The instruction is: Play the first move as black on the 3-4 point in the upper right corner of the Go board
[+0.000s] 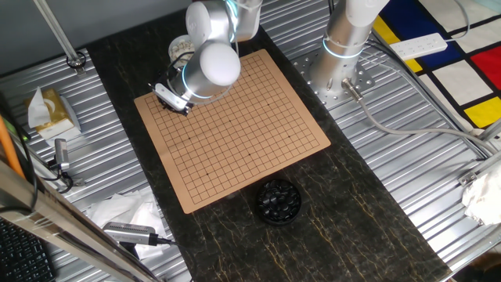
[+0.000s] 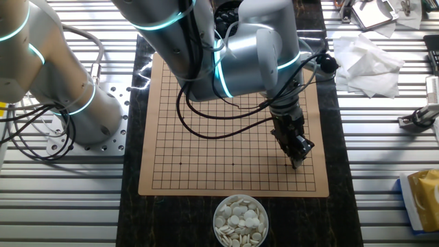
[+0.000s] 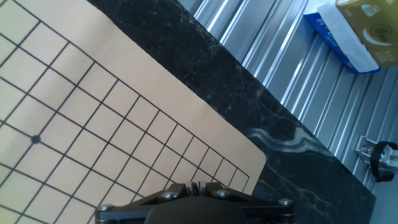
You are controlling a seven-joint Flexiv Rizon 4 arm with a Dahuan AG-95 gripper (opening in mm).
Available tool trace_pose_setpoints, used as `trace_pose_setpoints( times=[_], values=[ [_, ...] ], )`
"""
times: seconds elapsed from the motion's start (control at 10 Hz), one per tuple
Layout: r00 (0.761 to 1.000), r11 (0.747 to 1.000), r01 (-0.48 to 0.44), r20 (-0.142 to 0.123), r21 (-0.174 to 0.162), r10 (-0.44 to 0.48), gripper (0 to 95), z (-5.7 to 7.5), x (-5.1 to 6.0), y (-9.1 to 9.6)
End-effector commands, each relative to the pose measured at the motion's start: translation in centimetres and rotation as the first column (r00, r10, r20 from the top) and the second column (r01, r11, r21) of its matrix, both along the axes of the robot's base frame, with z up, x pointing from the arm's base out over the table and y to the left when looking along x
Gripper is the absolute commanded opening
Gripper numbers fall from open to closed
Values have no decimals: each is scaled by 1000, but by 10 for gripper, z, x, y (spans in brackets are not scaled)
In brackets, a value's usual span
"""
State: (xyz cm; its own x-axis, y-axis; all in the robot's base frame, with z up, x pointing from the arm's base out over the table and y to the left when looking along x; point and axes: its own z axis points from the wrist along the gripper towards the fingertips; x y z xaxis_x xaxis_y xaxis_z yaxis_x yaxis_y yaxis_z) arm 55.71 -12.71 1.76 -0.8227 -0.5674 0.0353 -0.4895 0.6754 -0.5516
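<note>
The tan wooden Go board (image 1: pixel 235 129) with its thin black grid carries no stone anywhere that shows, so the first move is not yet played. The silver arm's two-finger gripper (image 2: pixel 296 152) hangs low over one corner region of the board, near the star dot (image 3: pixel 35 139) visible in the hand view. In that view the jaws appear nearly closed, but whether a small glossy black stone sits between them cannot be told; none is visible. The round black bowl of black stones (image 1: pixel 279 201) sits on the dark marbled surface (image 1: pixel 352 219) just off one board edge, and the bowl of white stones (image 2: pixel 240 219) off the opposite edge. Judging from this, setting the stone on the 3-4 crossing and letting go remain.
</note>
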Motion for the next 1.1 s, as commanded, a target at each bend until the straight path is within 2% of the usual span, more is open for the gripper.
trace_pose_setpoints(
  times=[0.1,0.7,1.1],
  values=[
    [1000,1000,-1,-1,1,1,0,-1,1,0],
    [1000,1000,4,-4,9,-4,0,-1,1,0],
    [1000,1000,12,-5,26,-11,0,-1,1,0]
  ],
)
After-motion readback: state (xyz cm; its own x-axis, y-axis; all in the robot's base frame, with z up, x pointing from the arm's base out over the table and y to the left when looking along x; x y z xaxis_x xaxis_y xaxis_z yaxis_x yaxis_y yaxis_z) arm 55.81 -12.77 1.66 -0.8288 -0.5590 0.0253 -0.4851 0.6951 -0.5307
